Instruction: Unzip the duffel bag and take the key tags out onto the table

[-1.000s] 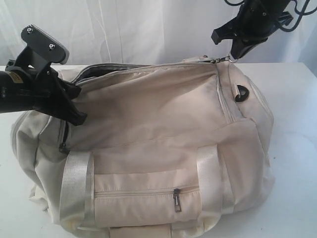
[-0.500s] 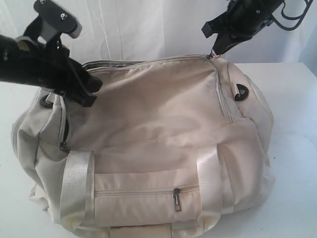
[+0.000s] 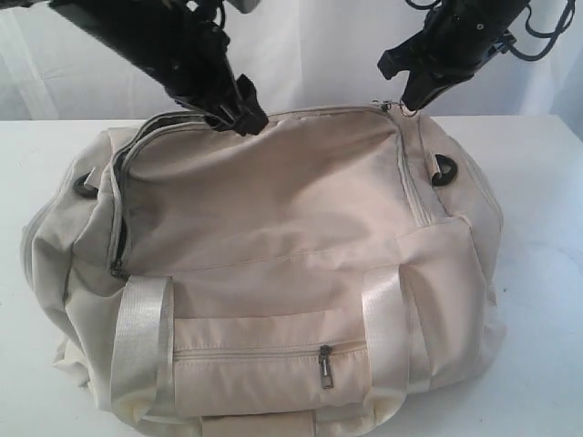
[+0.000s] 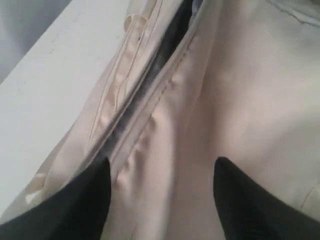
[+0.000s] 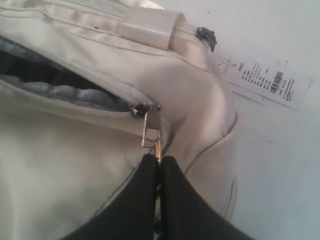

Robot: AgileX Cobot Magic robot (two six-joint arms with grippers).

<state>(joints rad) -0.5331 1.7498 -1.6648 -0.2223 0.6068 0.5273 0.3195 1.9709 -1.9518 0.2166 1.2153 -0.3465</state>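
The cream duffel bag (image 3: 273,246) lies on the white table (image 3: 547,273). Its main zip stands open along the left end and back edge, and dark grey lining (image 5: 50,82) shows through the gap. My right gripper (image 3: 406,98) is at the bag's back right corner, shut on the metal zipper pull (image 5: 152,129). My left gripper (image 3: 242,116) hovers open over the back rim left of centre. In the left wrist view its black fingers (image 4: 90,205) stand wide apart over bag fabric with nothing between them. The key tags are hidden.
Satin webbing handles (image 3: 141,337) frame a shut front zip pocket (image 3: 273,355). Black strap rings (image 3: 444,168) sit at both ends of the bag. A white paper label (image 5: 270,75) lies on the table beside the bag. A white curtain hangs behind.
My left gripper has opened, left the bag's left end and swung up and right to the back rim. The right gripper has held the zipper pull and barely moved.
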